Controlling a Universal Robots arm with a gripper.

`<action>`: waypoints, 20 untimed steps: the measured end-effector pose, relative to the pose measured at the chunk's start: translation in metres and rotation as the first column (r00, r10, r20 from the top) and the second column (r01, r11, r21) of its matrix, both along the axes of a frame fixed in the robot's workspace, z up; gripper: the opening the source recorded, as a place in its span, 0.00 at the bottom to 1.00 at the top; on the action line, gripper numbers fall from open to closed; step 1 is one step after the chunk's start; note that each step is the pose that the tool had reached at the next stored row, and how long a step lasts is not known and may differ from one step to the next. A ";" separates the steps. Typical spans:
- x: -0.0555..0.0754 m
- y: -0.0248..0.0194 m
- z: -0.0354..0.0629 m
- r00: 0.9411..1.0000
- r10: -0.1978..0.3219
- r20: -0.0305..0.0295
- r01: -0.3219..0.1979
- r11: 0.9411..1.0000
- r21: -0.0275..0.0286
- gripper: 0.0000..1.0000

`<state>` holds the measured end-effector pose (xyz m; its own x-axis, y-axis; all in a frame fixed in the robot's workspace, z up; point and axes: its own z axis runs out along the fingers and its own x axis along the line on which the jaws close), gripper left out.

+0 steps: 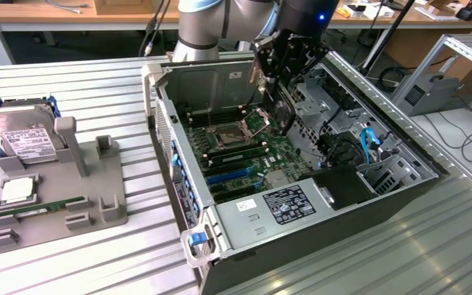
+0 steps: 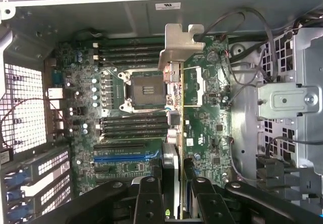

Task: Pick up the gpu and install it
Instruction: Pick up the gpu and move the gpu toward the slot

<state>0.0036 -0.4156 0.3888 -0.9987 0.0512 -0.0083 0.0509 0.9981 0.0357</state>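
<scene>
The gpu (image 2: 174, 108), a thin dark card seen edge-on with a silver bracket (image 2: 179, 45) at its far end, hangs over the motherboard (image 2: 101, 98) inside the open computer case (image 1: 244, 233). My gripper (image 2: 175, 196) is shut on the card, with a black finger (image 2: 149, 199) pressed against each side. In the exterior view the gripper (image 1: 289, 58) reaches down into the case from above and the gpu (image 1: 282, 117) hangs below it, above the board near the processor socket (image 1: 234, 132). A blue expansion slot (image 2: 121, 158) lies on the board beside the card.
A grey fixture (image 1: 96, 209) on the slatted table at the exterior view's left holds a silver hard drive (image 1: 23, 138) and a green memory stick (image 1: 51, 206). Drive cages and cables (image 1: 359, 147) fill the case's right side. The arm's base (image 1: 203, 27) stands behind the case.
</scene>
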 end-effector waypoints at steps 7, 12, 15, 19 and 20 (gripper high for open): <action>0.000 -0.0002 -0.0060 1.000 0.000 0.000 0.000 1.000 0.000 0.27; 0.000 -0.0004 -0.0109 1.000 0.000 0.000 0.000 1.000 0.000 0.27; 0.000 -0.0004 -0.0132 1.000 0.000 0.000 0.000 1.000 0.000 0.27; 0.001 -0.0004 -0.0161 1.000 0.000 0.000 0.000 1.000 0.000 0.27; 0.001 -0.0004 -0.0173 1.000 0.000 0.000 0.000 1.000 0.000 0.27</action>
